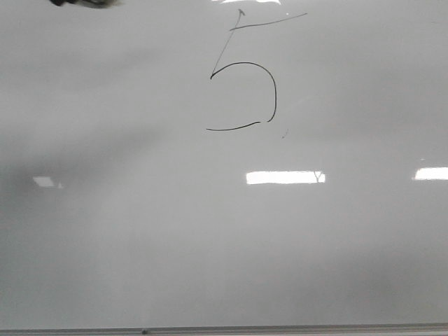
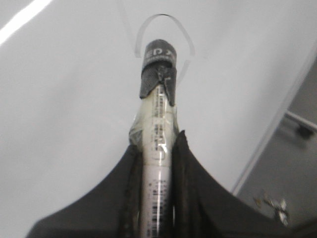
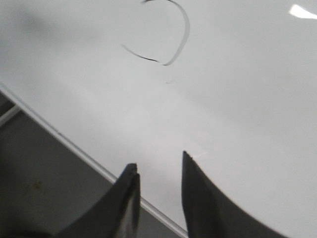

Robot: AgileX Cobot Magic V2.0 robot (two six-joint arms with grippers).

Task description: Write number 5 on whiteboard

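Note:
The number 5 is drawn in thin black line on the whiteboard, upper middle in the front view, with a slanted stem, a rounded belly and a top stroke. My left gripper is shut on a white marker with a black-taped tip, held above the board; the belly of the 5 shows just beyond the tip. My right gripper is open and empty over the board's metal edge, with the belly of the 5 farther off. Only a dark bit of an arm shows in the front view.
Bright rectangular light reflections lie on the board. A tiny dark speck sits just right of the 5's foot. The board's thin metal edge runs along the near side. A dark surface lies beyond the edge.

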